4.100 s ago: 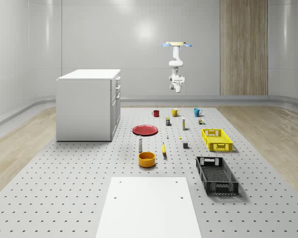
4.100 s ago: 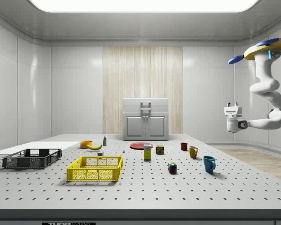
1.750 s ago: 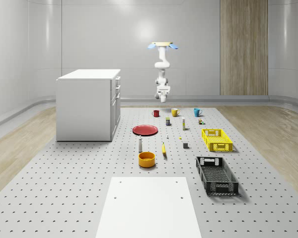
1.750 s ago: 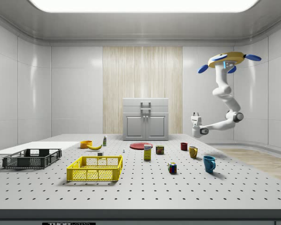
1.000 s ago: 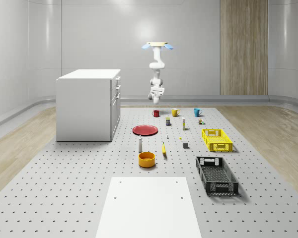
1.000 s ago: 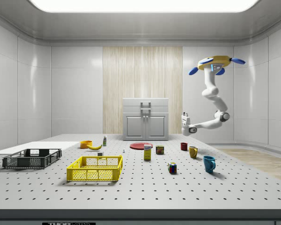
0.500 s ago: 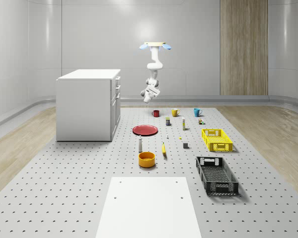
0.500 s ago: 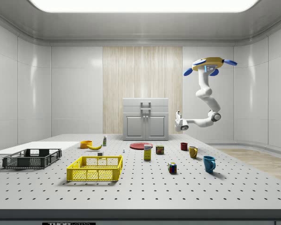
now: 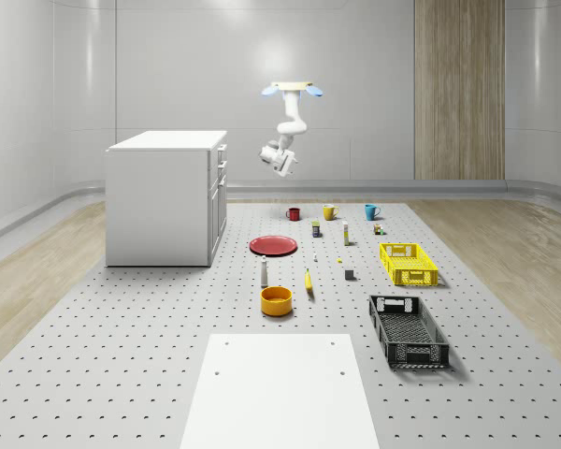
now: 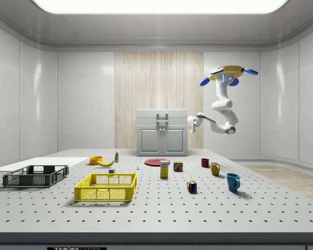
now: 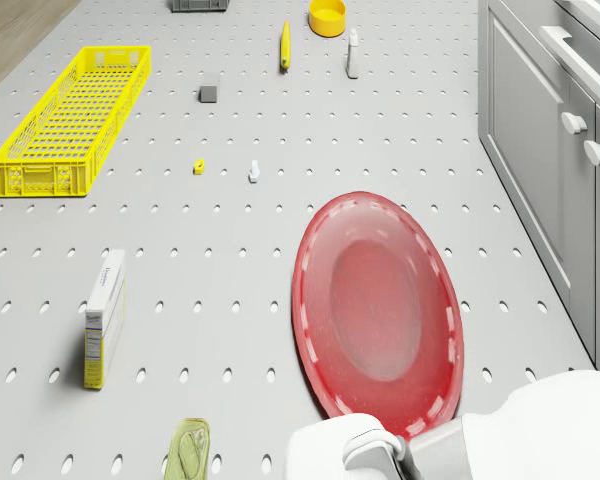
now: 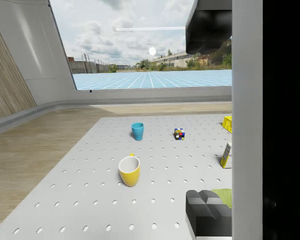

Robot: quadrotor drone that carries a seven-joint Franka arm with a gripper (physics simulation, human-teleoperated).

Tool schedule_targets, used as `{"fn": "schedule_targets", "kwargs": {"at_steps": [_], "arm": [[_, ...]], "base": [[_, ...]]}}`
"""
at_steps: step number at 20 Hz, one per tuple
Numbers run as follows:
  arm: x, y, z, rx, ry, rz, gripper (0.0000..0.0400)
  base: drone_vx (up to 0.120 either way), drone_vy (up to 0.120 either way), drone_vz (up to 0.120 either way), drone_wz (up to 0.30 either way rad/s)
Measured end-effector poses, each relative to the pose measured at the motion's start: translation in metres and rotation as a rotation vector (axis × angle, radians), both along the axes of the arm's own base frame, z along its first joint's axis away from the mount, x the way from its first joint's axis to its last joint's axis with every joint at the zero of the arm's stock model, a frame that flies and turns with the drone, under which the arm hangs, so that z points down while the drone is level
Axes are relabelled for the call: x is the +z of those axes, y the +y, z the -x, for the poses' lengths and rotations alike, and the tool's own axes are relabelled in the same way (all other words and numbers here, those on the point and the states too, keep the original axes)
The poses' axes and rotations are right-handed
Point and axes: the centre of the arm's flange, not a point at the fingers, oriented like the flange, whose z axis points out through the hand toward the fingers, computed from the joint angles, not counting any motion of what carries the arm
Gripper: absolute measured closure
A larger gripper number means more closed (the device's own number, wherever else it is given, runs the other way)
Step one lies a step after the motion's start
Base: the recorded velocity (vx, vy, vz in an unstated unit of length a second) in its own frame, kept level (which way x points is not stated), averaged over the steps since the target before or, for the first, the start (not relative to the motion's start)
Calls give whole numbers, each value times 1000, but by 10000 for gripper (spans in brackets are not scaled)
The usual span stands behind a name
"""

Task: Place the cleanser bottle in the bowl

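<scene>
One broad perforated table (image 9: 122, 374) carried everything, with a white cabinet (image 9: 168, 196) standing at the whole-scene view's left. The drone (image 9: 291, 88) hovered high over the table's far part, well beyond the far edge of the red plate (image 9: 273, 245), its arm bent down so that the tool (image 9: 273, 159) hung in the air level with the cabinet's top; whether the tool was wide or narrow I cannot tell. Nearer than the plate sat the orange bowl (image 9: 276, 300), and the cleanser bottle (image 9: 264, 272) stood upright on the table just beyond it, between bowl and plate, well apart from the tool.
</scene>
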Motion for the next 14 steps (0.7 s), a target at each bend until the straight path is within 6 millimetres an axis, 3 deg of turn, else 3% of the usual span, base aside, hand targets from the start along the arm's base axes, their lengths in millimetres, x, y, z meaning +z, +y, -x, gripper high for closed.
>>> {"fn": "schedule_targets", "kwargs": {"at_steps": [3,6,11,14], "arm": [[-24,-26,-1,-13,1,357,0],[-34,-46,-1,-20,4,587,0],[-39,-65,-1,-25,8,784,0],[-40,-71,-1,-26,9,841,0]], "base": [[120,0,-120,0],[120,-120,-120,0],[120,-32,-112,0],[120,0,0,0]]}}
